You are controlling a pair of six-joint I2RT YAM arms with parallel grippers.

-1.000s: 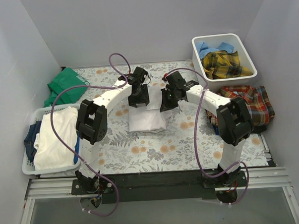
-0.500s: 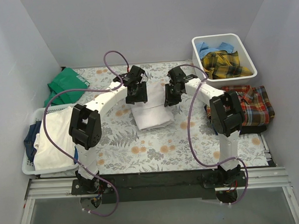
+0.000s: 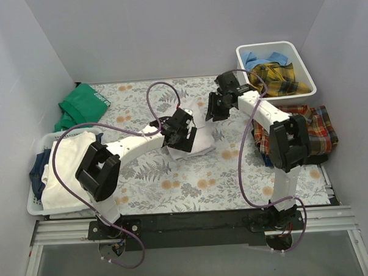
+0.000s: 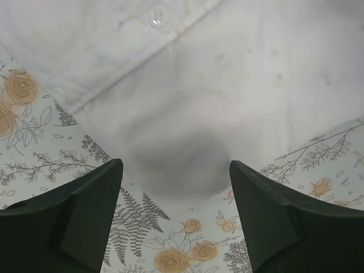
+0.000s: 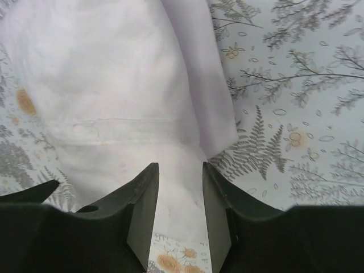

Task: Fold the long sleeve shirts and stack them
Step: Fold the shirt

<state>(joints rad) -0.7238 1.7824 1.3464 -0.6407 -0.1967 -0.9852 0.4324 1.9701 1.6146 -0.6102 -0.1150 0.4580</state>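
Your left pincer stands wide over the folded white shirt at the middle of the counter; your right pincer, narrowly parted and empty, hangs near its far right corner.

You have a floral-print table cover spread across the work surface, pale with orange roses and grey ferns. In the far right corner sits a white plastic bin, rectangular and open-topped. At the left edge a white slatted laundry basket stands on the near side. A crumpled green garment lies far left, beside the wall. Along the near edge you see an aluminium rail frame and a black plate. Plain pale walls close in three sides.
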